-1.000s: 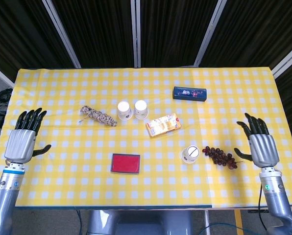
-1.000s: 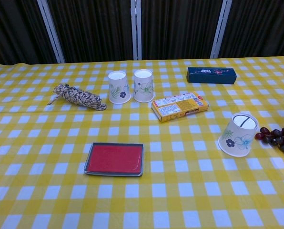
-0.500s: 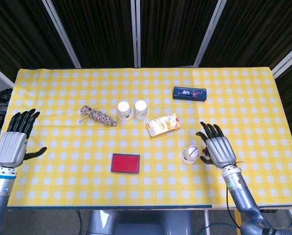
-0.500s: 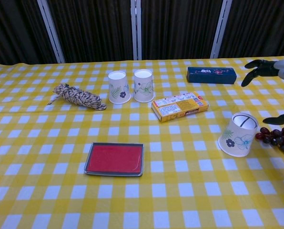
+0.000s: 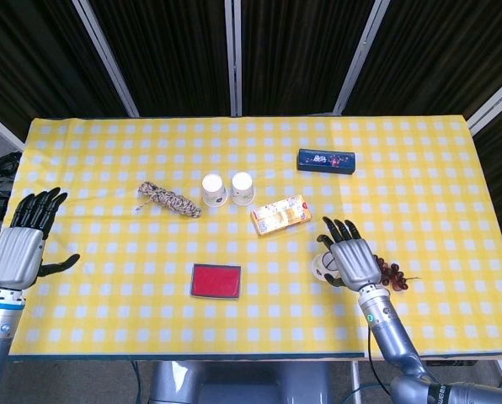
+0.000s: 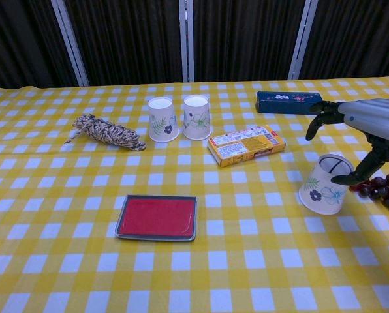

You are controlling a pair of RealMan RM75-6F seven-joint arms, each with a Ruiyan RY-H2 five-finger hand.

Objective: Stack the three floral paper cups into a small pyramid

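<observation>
The right robot hand [image 6: 367, 134] has swung in from the tabletop's [image 5: 108, 269] right edge over the last second and is now hovering directly above the third cup [image 6: 324, 184], the floral paper cup standing upside down near the grapes [image 6: 385, 186]. That means the reach for the third cup is nearly complete and the grasp is about to begin. Its fingers are spreading wide and holding nothing; from the chest view the thumb is curling down beside the cup's upper rim, though it is hard to say whether it is touching yet.

The other two floral cups, the left cup [image 5: 214, 189] and its neighbour [image 5: 242, 188], are standing upside down side by side, almost touching, well apart from the third one, beyond the orange box [image 5: 280, 215]. They are forming the pyramid's base already.

The left robot hand [image 5: 24, 242] is idling at the tabletop's left edge, fingers apart and empty.
</observation>
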